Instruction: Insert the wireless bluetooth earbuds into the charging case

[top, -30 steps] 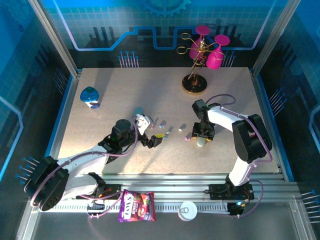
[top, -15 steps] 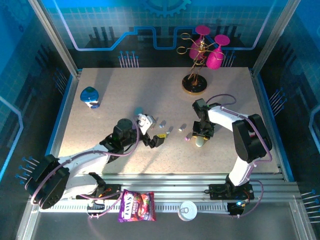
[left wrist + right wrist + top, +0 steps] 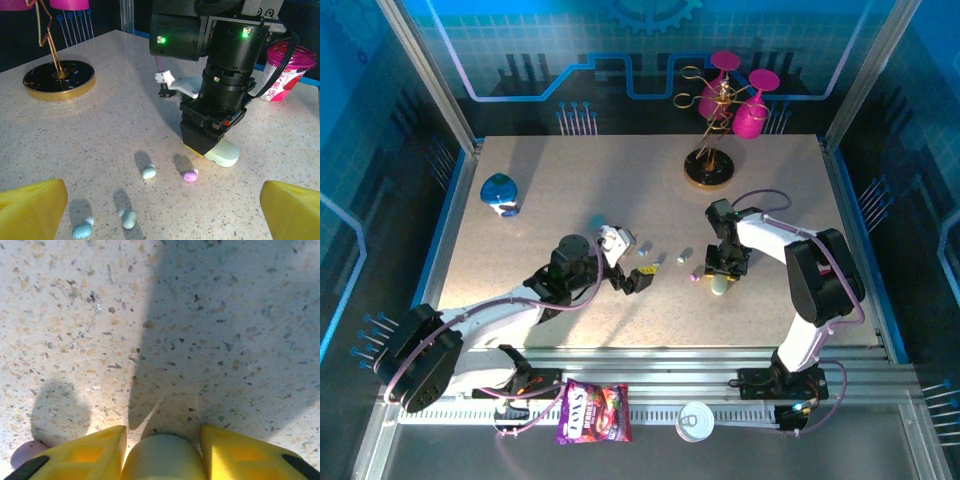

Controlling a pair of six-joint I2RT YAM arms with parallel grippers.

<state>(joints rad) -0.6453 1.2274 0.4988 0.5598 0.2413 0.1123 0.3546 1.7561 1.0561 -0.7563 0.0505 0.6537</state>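
The right gripper (image 3: 721,270) stood over a pale case (image 3: 720,288); earbuds (image 3: 660,260) lay between it and the left gripper (image 3: 630,280).

**Worktop (image 3: 550,180), seen from above.** You are looking at a speckled beige slab.

- **Far edge, right of centre:** a round black-and-gold stand base (image 3: 708,172) rests flat.
- **Far left:** a small blue-and-white object (image 3: 500,194) stands well apart from everything else.
- **Middle:** a loose row of tiny earbuds (image 3: 660,259) lies across the worktop.

**Left wrist view.**

- A whitish mint earbud (image 3: 148,173) and a pink earbud (image 3: 190,175) lie side by side without touching.
- A light blue earbud (image 3: 82,230) and a pale blue-green earbud (image 3: 128,219) lie nearer the camera.
- The pale charging case (image 3: 222,154) rests flat on the worktop, just beside the pink earbud.
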